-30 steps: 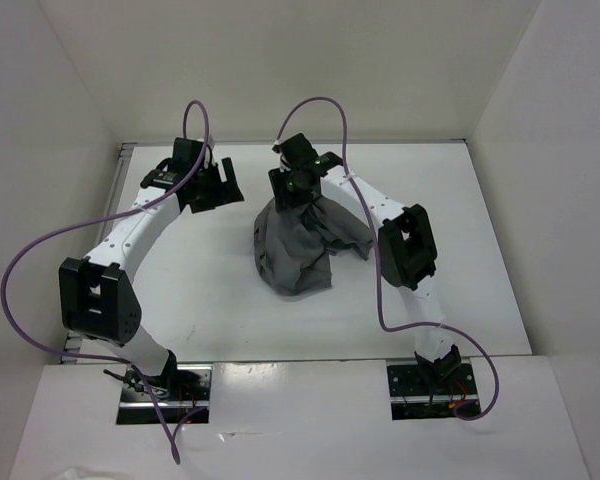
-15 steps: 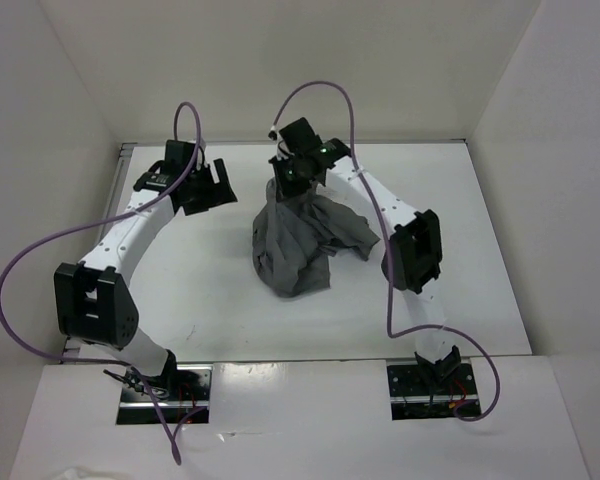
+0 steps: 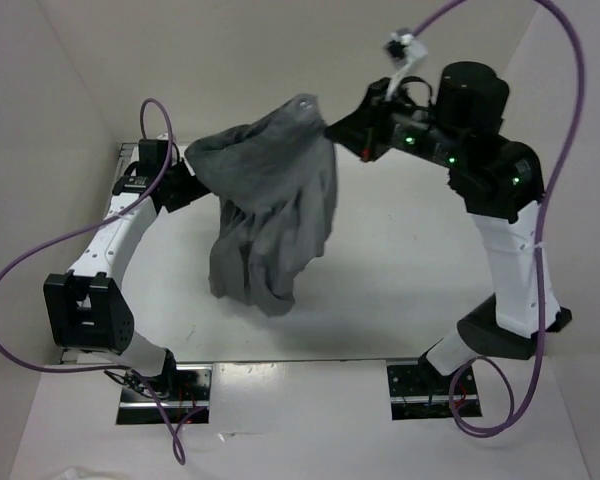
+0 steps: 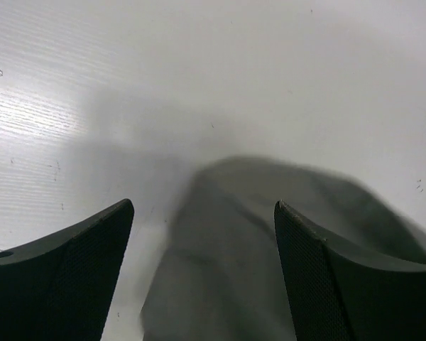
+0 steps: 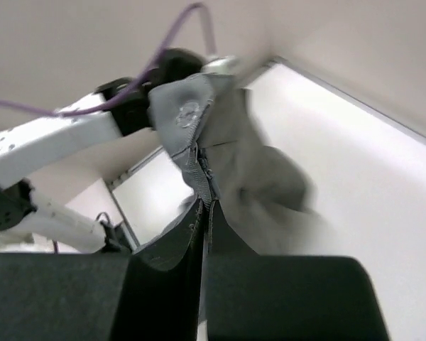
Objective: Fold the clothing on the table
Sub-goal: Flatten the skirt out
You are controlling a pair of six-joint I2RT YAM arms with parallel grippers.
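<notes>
1. The table (image 3: 400,270) is a white flat surface closed in by white walls (image 3: 280,60) at the back and both sides.
2. The clothing (image 3: 270,220), a dark grey soft garment, hangs in the air over the left-centre of the table. Its upper right corner is held up, and the rest drops in loose folds toward the near side. From above I cannot tell whether the lowest fold touches the table.
3. The right arm (image 3: 510,250) stands tall from its base and reaches up and left, with its wrist high over the far part of the table. A purple cable (image 3: 583,70) loops above it.
4. The left arm (image 3: 110,240) lies low along the left side, and its far end is partly hidden behind the left edge of the cloth.
5. The right gripper (image 3: 332,130) is clamped tight on the clothing's upper right corner. In the right wrist view its fingers (image 5: 163,249) press together on a stitched band of the fabric, and the garment (image 5: 234,163) falls away below.
6. The left gripper (image 4: 202,206) holds nothing, and its two fingers (image 4: 78,256) stand wide apart. In the left wrist view blurred grey cloth (image 4: 270,249) shows between them against the white surface. I cannot tell whether it touches them.
7. A small round mark (image 5: 188,114) sits on the band near the gripped corner.
</notes>
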